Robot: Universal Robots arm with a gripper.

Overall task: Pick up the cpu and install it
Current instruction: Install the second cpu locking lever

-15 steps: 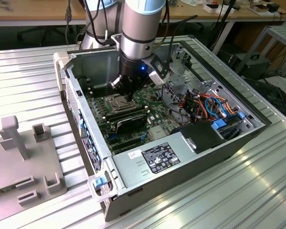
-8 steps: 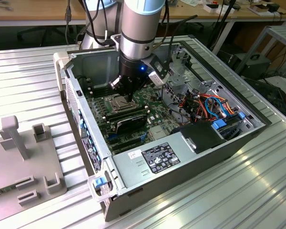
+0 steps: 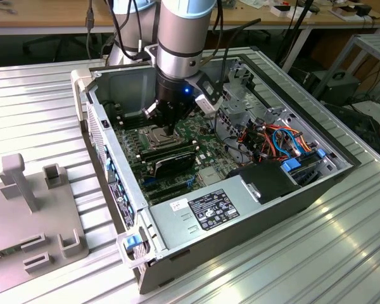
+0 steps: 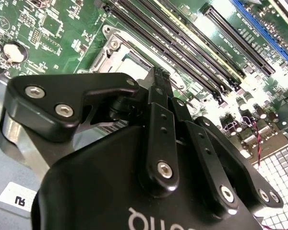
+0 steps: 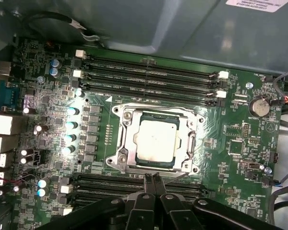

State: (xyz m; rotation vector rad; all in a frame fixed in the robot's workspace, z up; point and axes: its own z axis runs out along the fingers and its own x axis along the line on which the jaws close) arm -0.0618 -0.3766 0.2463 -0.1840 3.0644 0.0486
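Observation:
The cpu (image 5: 156,141), a square chip with a silver lid, lies flat in the metal socket frame (image 5: 126,125) at the middle of the green motherboard (image 5: 240,139). My gripper (image 5: 152,178) hangs just beside the socket's edge, apart from the chip, its two thin black fingers pressed together with nothing between them. In the exterior view the gripper (image 3: 168,128) reaches down into the open computer case (image 3: 240,215), right over the socket (image 3: 153,135). The second wrist view looks along the black fingers (image 4: 159,91) to a corner of the socket frame (image 4: 111,47).
Memory slots (image 5: 149,76) run along both sides of the socket, and capacitors (image 5: 72,124) stand beside it. The case walls, a power supply (image 3: 209,209) and coloured cables (image 3: 282,142) crowd the arm. A grey fixture plate (image 3: 31,215) lies on the table at the exterior view's left.

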